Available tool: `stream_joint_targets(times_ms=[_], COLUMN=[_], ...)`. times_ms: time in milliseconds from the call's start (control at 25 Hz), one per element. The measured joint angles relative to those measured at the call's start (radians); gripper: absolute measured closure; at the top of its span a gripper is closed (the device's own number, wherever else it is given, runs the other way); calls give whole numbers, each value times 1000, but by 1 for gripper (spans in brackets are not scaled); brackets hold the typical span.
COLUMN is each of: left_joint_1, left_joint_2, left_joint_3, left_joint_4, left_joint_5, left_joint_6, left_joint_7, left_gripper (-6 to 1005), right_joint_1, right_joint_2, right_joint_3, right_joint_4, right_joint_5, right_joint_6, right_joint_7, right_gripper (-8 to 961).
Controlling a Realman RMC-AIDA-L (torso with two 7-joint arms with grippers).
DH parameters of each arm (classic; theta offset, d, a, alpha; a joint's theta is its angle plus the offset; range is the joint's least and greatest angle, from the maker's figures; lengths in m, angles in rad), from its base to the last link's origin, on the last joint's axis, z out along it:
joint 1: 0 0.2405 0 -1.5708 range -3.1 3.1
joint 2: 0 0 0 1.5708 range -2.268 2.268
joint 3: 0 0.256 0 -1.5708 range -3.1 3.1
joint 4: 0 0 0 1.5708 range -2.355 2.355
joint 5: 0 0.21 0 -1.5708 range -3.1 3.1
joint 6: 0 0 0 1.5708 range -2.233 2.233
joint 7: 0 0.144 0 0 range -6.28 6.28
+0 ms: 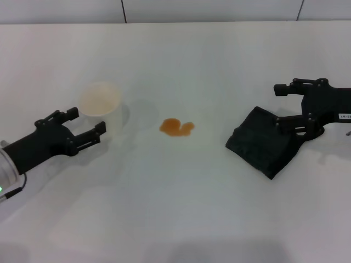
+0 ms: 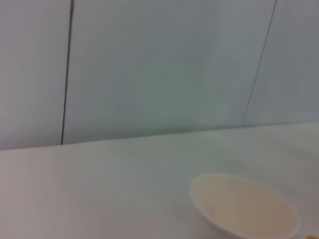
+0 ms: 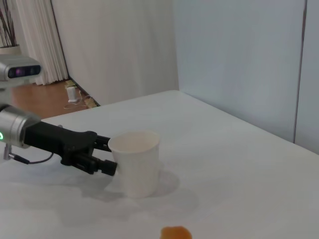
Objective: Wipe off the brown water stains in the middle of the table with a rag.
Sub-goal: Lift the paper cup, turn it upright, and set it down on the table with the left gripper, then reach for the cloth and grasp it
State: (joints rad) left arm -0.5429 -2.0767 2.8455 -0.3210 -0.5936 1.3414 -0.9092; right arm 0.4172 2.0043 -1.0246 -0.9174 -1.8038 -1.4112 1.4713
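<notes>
Fingers of the right gripper (image 1: 284,103) are spread wide, one at the far side near the top of the rag (image 1: 266,141), the other hovering well above its right part, so the cloth is below them but not yet pinched. Fingers of the left gripper (image 1: 86,121) are also open, hovering just near the white cup (image 1: 100,101) at the left without gripping it. Between the two sits the stain (image 1: 176,127), a small glossy orange-brown blotch in the middle of the table (image 1: 181,208), its longer axis running left to right. It lies to the left of the rag with bare tabletop between them, and the right arm, already at the cloth, looks the one to carry it over. White, smooth and flat, the table backs onto pale wall panels (image 2: 159,64); the right wrist view shows a curtain (image 3: 35,40) and wood floor beyond.
</notes>
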Motion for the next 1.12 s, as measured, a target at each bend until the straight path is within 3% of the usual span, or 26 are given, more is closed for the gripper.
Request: stream_joint_targets(times_ms=[320,520,680,920,1000,1120], left_joint_1=[-14,-40,-55,-125,-158,-198], left_joint_2=[4,14,66,167,187,191], left_joint_3=[1,2,2,3,3,3], left_joint_4=[-148,-331,-415,-426,-429,-432], left_joint_5=[65,138,155,285,348,410], left_joint_6=[140,302,486,565,562,558], left_joint_7=[-177,-350,-439,-556,-568,-532], left_gripper=[129,131,132,134,134,135], right_joint_1=[0,-1,-4,-3,-4,-5], right_joint_2=[1,1,1,1,1,2], right_joint_3=[0,0,0,0,0,0], right_joint_4=[0,0,0,0,0,3], right_joint_5=[0,0,0,0,0,0], right_joint_6=[0,-4,-4,-6,-4,-2], right_joint_7=[0,-1,-3,-3,-3,-3], right_gripper=[98,99,99,99,99,99])
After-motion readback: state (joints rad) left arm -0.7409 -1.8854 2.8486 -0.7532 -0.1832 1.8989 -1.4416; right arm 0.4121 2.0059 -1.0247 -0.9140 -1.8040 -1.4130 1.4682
